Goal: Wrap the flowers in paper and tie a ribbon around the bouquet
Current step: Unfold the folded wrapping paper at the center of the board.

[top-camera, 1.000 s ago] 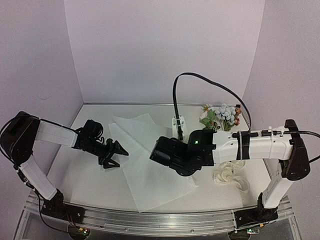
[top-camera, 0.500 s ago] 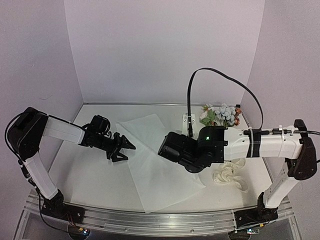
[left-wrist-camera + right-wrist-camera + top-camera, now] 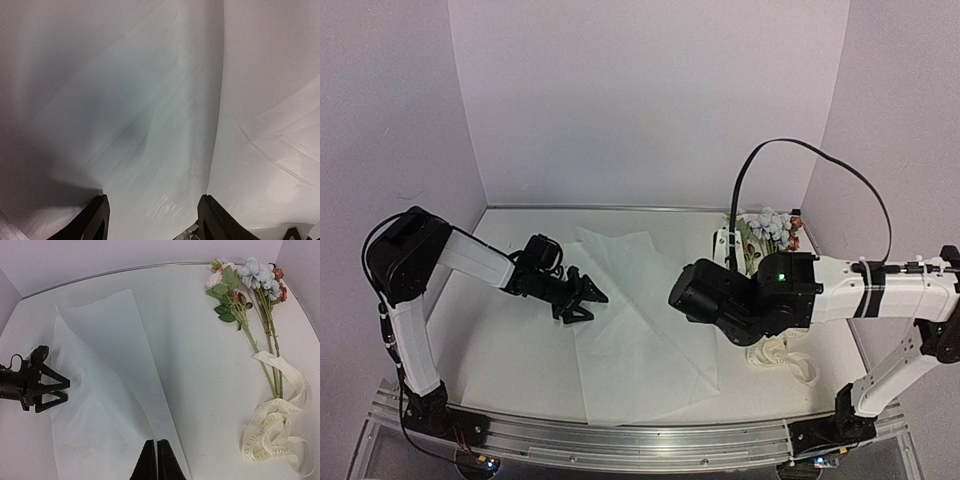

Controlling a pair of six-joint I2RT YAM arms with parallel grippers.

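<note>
Stems of the flowers (image 3: 767,228) hidden behind the right arm (image 3: 900,290) from above, ribbon (image 3: 785,355) partly covered too, its lettering too small to read, paper (image 3: 150,100) blurred and cropped on all sides in the left wrist view, left gripper (image 3: 154,202) fingers cut off below

**Arms:** 2, a left arm (image 3: 470,262) and a right arm (image 3: 880,290).

**Grippers:** 2, a left gripper (image 3: 598,306) and a right gripper (image 3: 155,442), two fingers each.

**Paper** (image 3: 115,365): 1 sheet, ahead and left of the right gripper and reaching the left gripper's tips. Layers overlap in it, so it cannot be told whether a second sheet lies under the first.

**Flowers** (image 3: 235,282): 1 bunch, far ahead and to the right of the right gripper.
- Stems (image 3: 275,382): 3 countable.
- Blooms (image 3: 255,271): at least three colour groups, too small to number.

**Ribbon** (image 3: 272,427): 1 length in several loops, right of the right gripper.

**Cables** (image 3: 800,143): at least 2, black.

**Table** (image 3: 500,360): 1.
</note>
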